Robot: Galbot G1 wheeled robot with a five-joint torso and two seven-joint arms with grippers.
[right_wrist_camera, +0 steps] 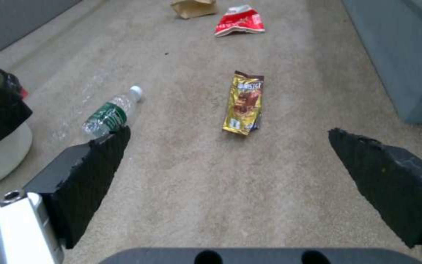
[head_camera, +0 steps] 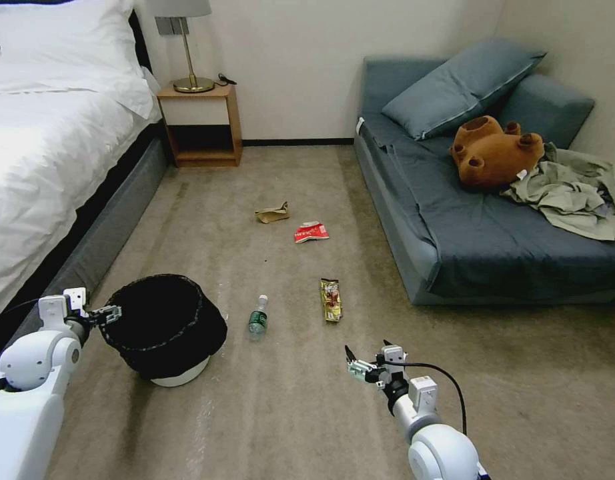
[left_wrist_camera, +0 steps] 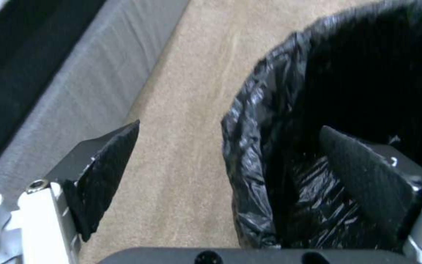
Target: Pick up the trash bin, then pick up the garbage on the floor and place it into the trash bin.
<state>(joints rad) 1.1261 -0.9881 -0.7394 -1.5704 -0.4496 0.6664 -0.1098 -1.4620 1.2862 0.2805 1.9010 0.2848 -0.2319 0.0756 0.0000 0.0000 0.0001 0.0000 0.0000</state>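
Bin (head_camera: 162,327) on floor, unlifted; left gripper (left_wrist_camera: 230,176) straddles its rim, jaws spread; right gripper (right_wrist_camera: 230,183) agape well right of bin; garbage (right_wrist_camera: 244,102) uncollected

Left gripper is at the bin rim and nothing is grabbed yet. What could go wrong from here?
1. The left gripper straddles the trash bin rim, open, one finger inside. Closing there may pinch mostly the loose black liner, so the liner could slip and the bin tilt or drop when lifted.
2. The bottle lies on its side close by; a swinging bin could knock it rolling.
3. The right gripper hangs open above flat litter like the snack wrapper, which is hard to pinch off carpet.
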